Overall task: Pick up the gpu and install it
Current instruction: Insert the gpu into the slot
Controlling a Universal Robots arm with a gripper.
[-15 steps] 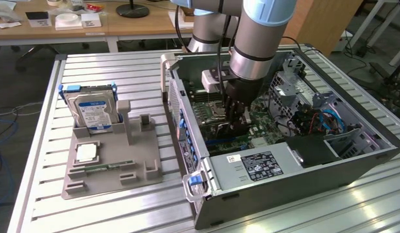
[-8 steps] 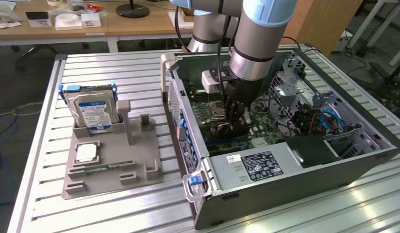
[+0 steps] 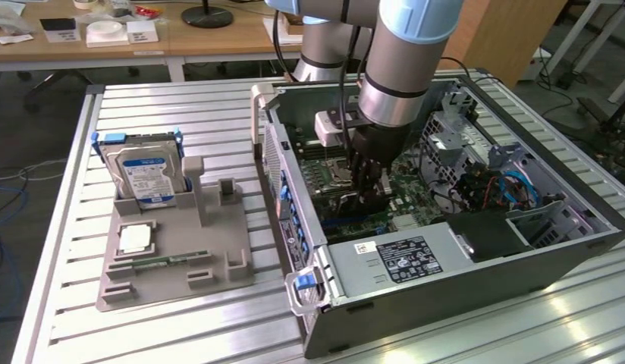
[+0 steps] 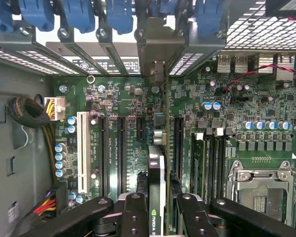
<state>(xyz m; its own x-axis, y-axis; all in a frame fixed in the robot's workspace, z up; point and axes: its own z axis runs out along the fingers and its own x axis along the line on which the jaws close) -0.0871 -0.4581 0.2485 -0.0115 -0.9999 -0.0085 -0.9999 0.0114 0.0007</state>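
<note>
A: What is the main risk at this stage?

B: Misalignment. The gripper (image 4: 157,210) is inside the open computer case (image 3: 555,262), its fingers (image 4: 134,212) closed on the gpu (image 4: 157,173), held edge-on above the motherboard (image 4: 207,123). If the card edge sits beside the long black expansion slot (image 4: 178,143) rather than over it, pressing may bend the board or nearby capacitors (image 4: 211,105). The end bracket must also meet the rear opening; a tilt would jam it.

A: What do the containers hold?

B: The case holds the motherboard, a power supply (image 3: 414,258) and cabling. The grey holder tray (image 3: 171,258) on the worktop (image 3: 140,98) carries an upright hard drive (image 3: 146,178), a pale square part (image 3: 136,239) and a memory stick (image 3: 155,263).
</note>
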